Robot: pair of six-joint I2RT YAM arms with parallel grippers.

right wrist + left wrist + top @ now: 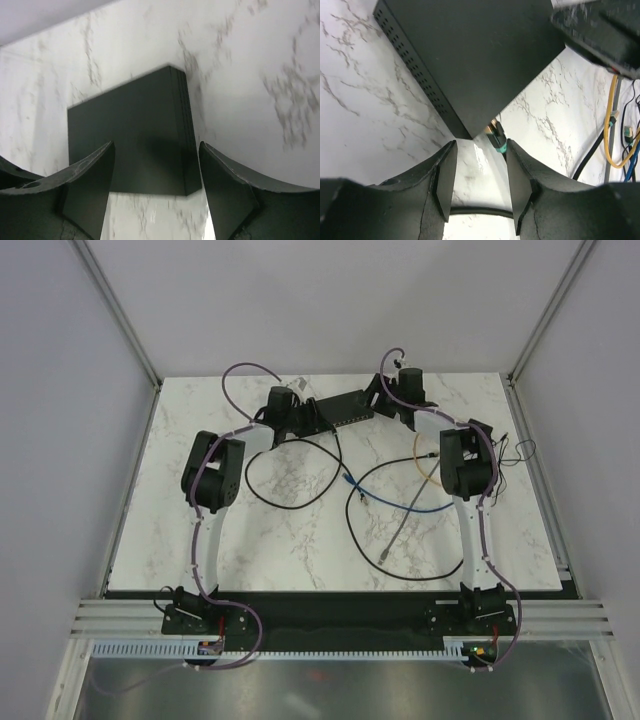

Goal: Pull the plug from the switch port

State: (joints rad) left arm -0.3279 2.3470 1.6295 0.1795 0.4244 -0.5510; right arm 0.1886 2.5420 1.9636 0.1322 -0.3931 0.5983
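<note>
My left tool (480, 150) is released, the teal-booted plug (496, 137) just beyond its tips at a corner of the switch (470, 50). My right tool (156, 150), also released, hangs over the switch.

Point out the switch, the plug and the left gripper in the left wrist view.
switch (470, 45): left wrist view, on its flat black top.
plug (496, 138): left wrist view, on its body at the switch's near corner.
left gripper (481, 145): left wrist view, midway between its open fingertips.
</note>
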